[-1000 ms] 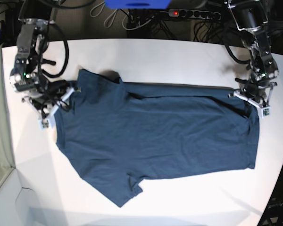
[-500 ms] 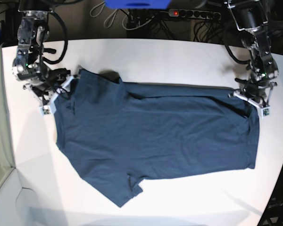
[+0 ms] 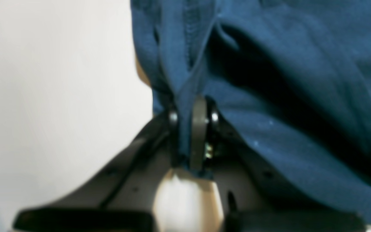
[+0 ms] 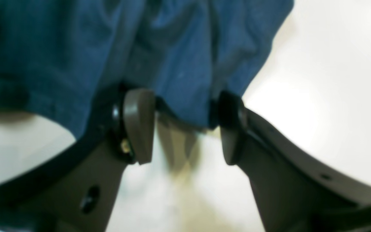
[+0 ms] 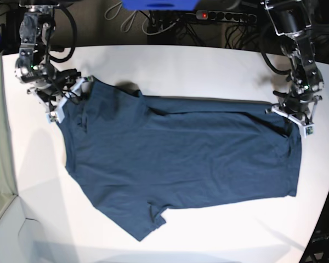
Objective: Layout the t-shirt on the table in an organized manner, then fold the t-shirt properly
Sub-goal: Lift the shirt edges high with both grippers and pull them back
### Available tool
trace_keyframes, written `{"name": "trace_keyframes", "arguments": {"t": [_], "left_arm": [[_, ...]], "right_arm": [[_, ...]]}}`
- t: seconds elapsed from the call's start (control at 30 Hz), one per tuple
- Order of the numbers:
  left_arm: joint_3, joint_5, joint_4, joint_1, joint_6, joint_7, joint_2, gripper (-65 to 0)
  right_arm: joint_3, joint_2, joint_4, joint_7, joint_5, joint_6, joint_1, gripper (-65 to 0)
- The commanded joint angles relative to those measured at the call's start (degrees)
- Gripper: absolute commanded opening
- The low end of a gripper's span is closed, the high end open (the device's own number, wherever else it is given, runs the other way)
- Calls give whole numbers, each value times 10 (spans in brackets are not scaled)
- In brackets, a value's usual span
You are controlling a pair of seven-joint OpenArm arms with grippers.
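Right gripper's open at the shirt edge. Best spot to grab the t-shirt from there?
Grip the loose edge of the t-shirt hanging between the open right gripper, probably straight in from the table side. That edge already sits between the fingers, bunched and slightly raised.

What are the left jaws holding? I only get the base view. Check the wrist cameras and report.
Observer: Left wrist view: the left jaws are shut on a pinched fold of the t-shirt.
Operator: Now report the right jaws.
Observer: Right wrist view: they stand wide apart, with the shirt's edge lying loose between their tips, unclamped.
Operator: Say what is under them.
Observer: Bare table shows in the gap between them.
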Motion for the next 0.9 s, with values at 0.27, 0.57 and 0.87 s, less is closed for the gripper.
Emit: {"name": "trace_keyframes", "arguments": {"t": [0.27, 0.57, 0.87], "left_arm": [[3, 66, -3, 4, 2, 34, 1, -647], [82, 184, 42, 31, 1, 34, 7, -647], [86, 228, 187, 41, 0, 73, -18, -647]], "right_arm": [[2, 15, -51, 27, 5, 1, 18, -528], [-2, 40, -13, 8, 5, 2, 3, -650], [3, 86, 90, -80, 3, 80, 18, -650]]}}
